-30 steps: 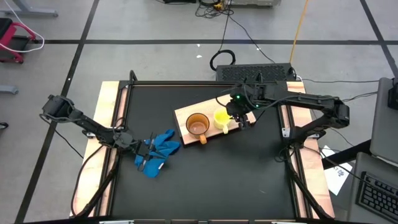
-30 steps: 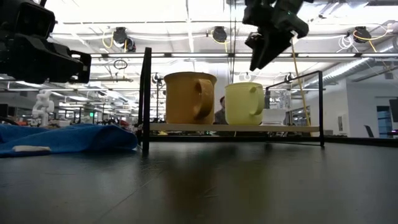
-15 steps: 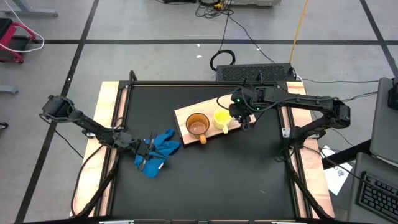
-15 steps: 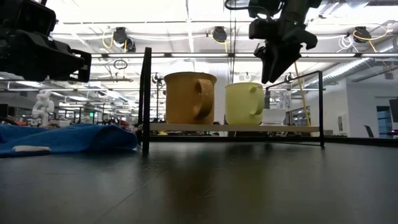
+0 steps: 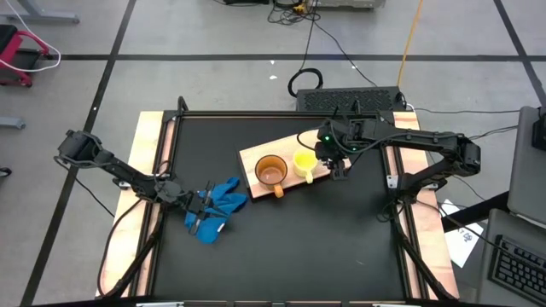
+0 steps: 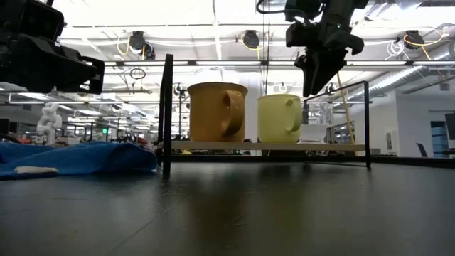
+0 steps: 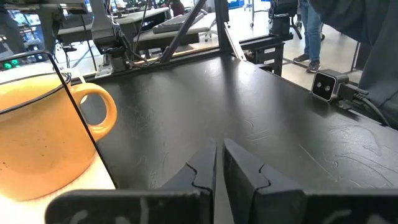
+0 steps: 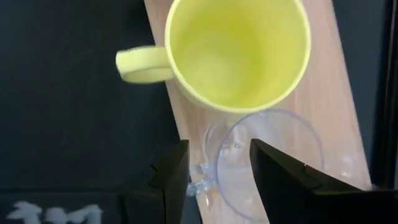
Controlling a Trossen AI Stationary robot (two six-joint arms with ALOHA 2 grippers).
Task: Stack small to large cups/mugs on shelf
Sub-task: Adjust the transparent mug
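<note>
On the light-wood shelf (image 5: 252, 159) stand the orange-brown mug (image 5: 271, 173), the yellow mug (image 5: 304, 162) and, at the right end, the small clear cup (image 6: 313, 133), all on their bases. My right gripper (image 6: 318, 89) hangs open above the clear cup, fingers pointing down. In the right wrist view the cup's rim (image 8: 273, 162) shows below and between my right gripper's (image 8: 217, 149) fingers, beside the yellow mug (image 8: 239, 46). At the table's left my left gripper (image 5: 198, 215) lies shut by the blue cloth (image 5: 223, 203). My left gripper lies at the blue cloth's left side; nothing shows between its shut fingers (image 7: 205, 168), and whether they touch the cloth I cannot tell.
A black frame with upright posts (image 6: 168, 114) borders the tabletop. A keyboard (image 5: 350, 100) lies beyond the far edge. Bare black tabletop (image 5: 324, 239) spreads out on the near side of the shelf.
My right gripper has sunk a little over the shelf's right end and rolled, so that its fingers now hang straighter above the clear cup. It has stayed open. The mugs and the cup have not moved.
</note>
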